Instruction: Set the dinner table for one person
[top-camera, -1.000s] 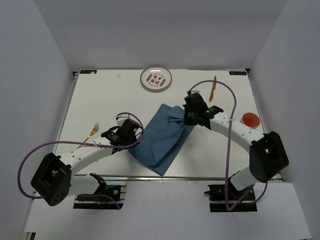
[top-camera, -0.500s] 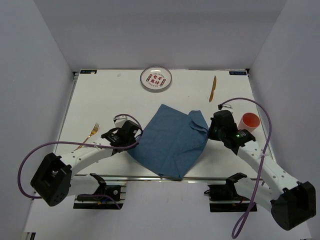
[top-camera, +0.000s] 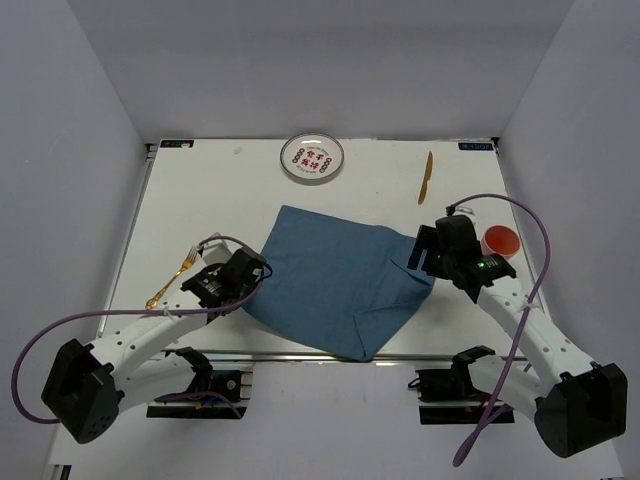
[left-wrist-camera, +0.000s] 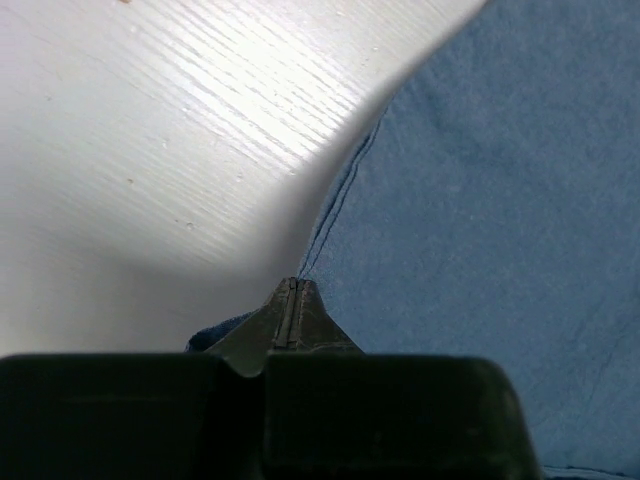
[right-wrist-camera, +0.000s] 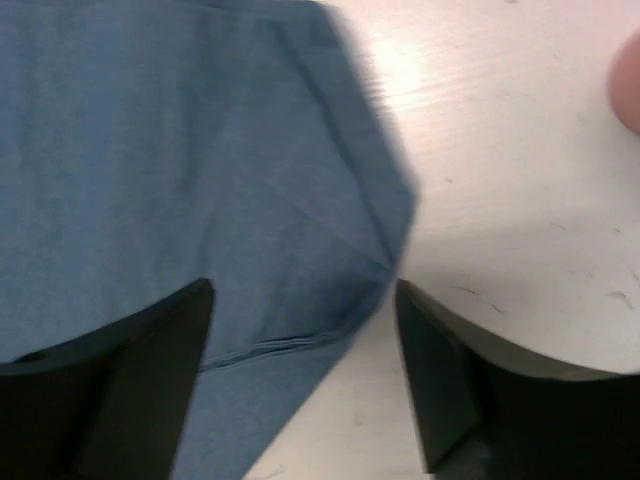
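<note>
White rectangular counter (top-camera: 220, 200) with a silver metal rail edge is carrying a blue cloth placemat (top-camera: 335, 285), with one hand sitting at each of its side corners.
The counter is filling the middle of the top view, flat and pale, with small black labels at its far corners and the arm bases standing along its near rail. The placemat is lying spread at a skew near the front centre, its near corner reaching the rail. The left hand (left-wrist-camera: 290, 305) is pinching together on the placemat's left hem. The right hand (right-wrist-camera: 302, 300) is hovering over the right corner, its fingers (right-wrist-camera: 150, 380) standing wide apart and gripping nothing. A round white plate with red markings (top-camera: 312, 157) is sitting at the far edge, a gold fork (top-camera: 172, 279) is lying at the left, a slim golden knife (top-camera: 426, 177) at the far right, and a red cup (top-camera: 499, 241) just beside the right arm.
</note>
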